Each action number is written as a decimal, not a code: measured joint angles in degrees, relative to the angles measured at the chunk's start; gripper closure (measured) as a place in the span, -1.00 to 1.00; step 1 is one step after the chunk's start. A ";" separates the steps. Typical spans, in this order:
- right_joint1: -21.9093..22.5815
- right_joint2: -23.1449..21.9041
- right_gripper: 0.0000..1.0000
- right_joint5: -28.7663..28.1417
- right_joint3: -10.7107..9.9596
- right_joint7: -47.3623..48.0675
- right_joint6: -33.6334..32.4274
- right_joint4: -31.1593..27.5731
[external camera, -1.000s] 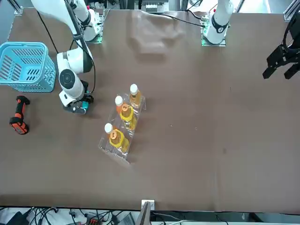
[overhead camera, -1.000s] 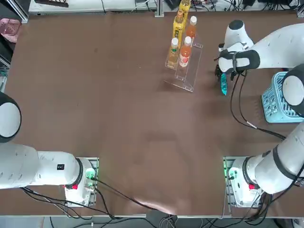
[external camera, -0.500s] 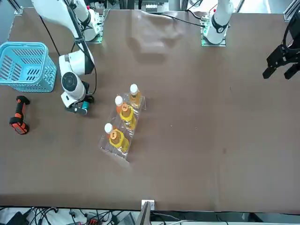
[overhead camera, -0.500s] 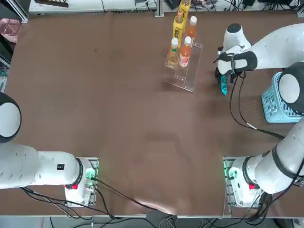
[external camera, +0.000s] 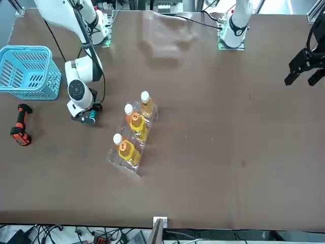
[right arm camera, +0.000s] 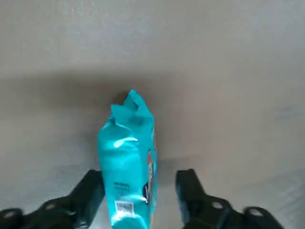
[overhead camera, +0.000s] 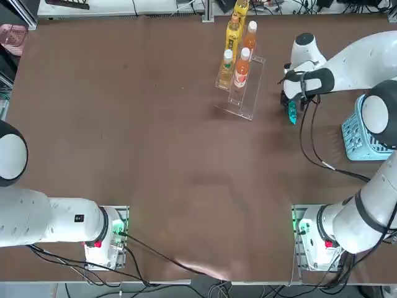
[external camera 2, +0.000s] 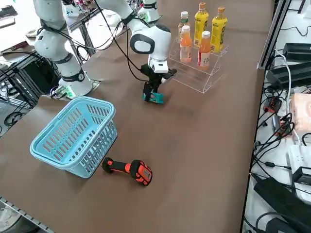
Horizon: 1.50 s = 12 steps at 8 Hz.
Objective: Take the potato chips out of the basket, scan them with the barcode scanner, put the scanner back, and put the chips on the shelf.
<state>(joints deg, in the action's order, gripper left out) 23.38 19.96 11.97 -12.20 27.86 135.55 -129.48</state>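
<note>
The potato chips (right arm camera: 127, 157), a narrow teal packet, lie on the brown table between the shelf (overhead camera: 243, 98) and the basket (overhead camera: 366, 133). My right gripper (right arm camera: 139, 181) is down over the packet's near end. It is open, with one finger on each side; one finger sits close against the packet and a gap shows at the other. In the right side view the gripper (external camera 2: 151, 92) points down at a slight tilt onto the chips (external camera 2: 156, 98). The barcode scanner (external camera 2: 129, 168), black and orange, lies on the table beside the basket (external camera 2: 73, 133), which looks empty.
Several orange and yellow drink bottles (overhead camera: 236, 43) stand on the clear stepped shelf (external camera 2: 197, 73), just left of the gripper in the top view. The table edge with cables and boxes runs beyond the shelf.
The right arm's wrist has shifted slightly toward the shelf and settled over the packet. The packet, scanner and basket have not moved.
</note>
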 joint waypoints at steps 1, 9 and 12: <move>0.00 0.03 -0.60 0.00 0.00 0.30 0.00 -0.02; 0.08 0.46 0.07 0.00 0.08 1.79 0.13 0.02; 0.87 -0.36 0.15 0.00 0.16 3.02 -4.63 3.07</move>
<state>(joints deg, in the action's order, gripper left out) 24.25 19.60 11.97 -12.05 30.88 130.92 -126.41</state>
